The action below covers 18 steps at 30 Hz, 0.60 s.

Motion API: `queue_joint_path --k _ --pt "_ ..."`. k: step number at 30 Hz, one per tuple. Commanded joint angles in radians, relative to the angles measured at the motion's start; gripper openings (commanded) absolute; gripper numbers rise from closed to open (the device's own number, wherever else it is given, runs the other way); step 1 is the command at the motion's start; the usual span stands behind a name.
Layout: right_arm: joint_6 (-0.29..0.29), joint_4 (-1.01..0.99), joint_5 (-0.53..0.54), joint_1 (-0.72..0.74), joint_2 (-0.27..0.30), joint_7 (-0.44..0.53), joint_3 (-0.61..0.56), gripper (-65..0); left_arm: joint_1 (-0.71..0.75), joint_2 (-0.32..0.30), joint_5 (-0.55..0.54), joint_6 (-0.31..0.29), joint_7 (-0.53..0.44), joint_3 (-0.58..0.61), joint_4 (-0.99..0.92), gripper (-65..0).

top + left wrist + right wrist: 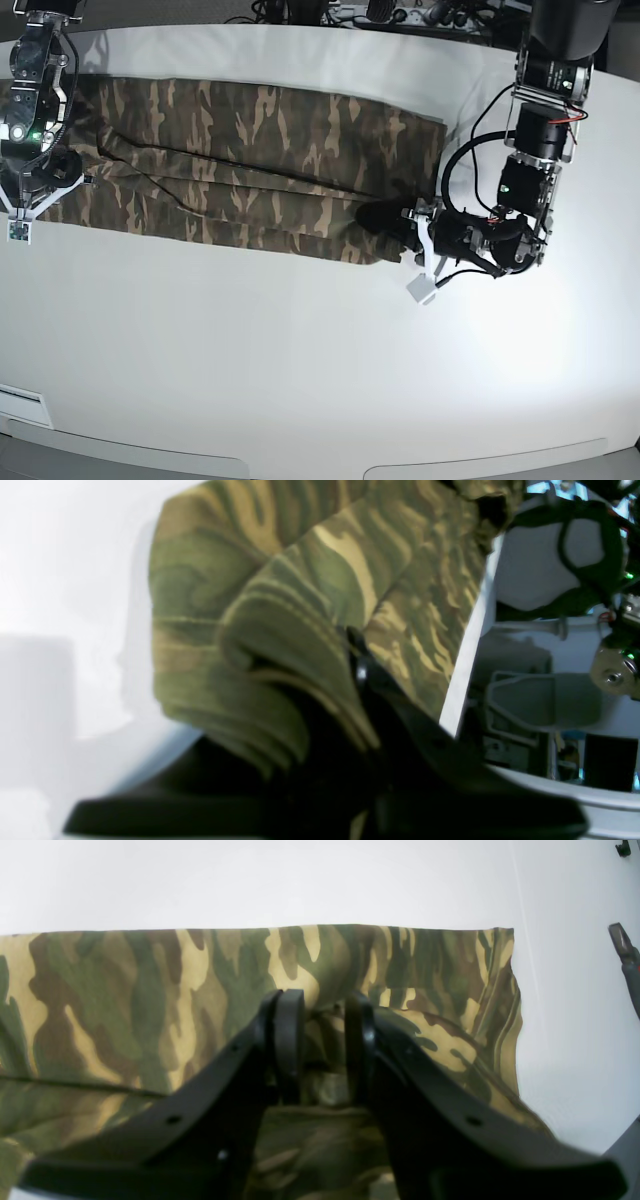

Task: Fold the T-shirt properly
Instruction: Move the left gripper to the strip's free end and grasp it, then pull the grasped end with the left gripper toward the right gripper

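Observation:
The camouflage T-shirt (pixel 250 160) lies as a long folded strip across the far half of the white table (pixel 300 360). My left gripper (pixel 388 222) is at the strip's near right corner. In the left wrist view the left gripper (pixel 345 680) is shut on a bunched fold of the T-shirt (pixel 300 580), lifted slightly off the table. My right gripper (pixel 40 170) is at the strip's left end. In the right wrist view the right gripper (pixel 322 1015) is part open, with a raised fold of the T-shirt (pixel 150 990) between its black fingertips (pixel 289 1012).
Cables and equipment (pixel 400 12) lie behind the table's far edge. The left arm's body (pixel 520 190) stands over the table's right side. A dark tool tip (pixel 625 947) shows at the right edge of the right wrist view. The table's edge (pixel 470 645) runs beside the cloth.

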Motion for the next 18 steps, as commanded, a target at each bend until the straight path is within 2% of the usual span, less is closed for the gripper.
queue_joint_path --k 1,5,8,10,11,15,18 --pt "0.016 0.017 -0.011 0.013 0.018 0.023 0.01 -47.8 -0.022 -0.038 0.034 0.019 0.021 -0.003 -0.004 -65.0" --pt "0.103 0.027 0.021 0.013 0.019 0.031 0.01 -47.8 -0.051 -0.098 0.034 0.019 0.016 -0.003 -0.004 -65.0" --pt "0.193 0.059 0.104 0.013 0.02 0.034 0.01 -49.8 -0.064 -0.139 0.034 0.019 0.014 -0.005 -0.004 -65.0" --pt "0.27 0.086 0.179 0.012 0.02 0.033 0.01 -57.6 -0.063 -0.165 0.034 0.019 0.014 -0.016 -0.004 -65.0" --pt "0.299 0.093 0.21 0.012 0.019 0.03 0.01 -64.6 -0.062 -0.178 0.034 0.019 0.014 -0.023 -0.004 -65.0" --pt "0.341 0.079 0.252 -0.006 0.016 0.042 0.009 -65.0 -0.063 -0.237 0.007 0.019 0.014 -0.04 -0.004 -65.0" --pt "0.343 0.028 0.256 -0.018 0.011 0.061 0.009 -65.0 -0.063 -0.274 -0.041 0.016 0.031 -0.053 -0.004 -65.0"
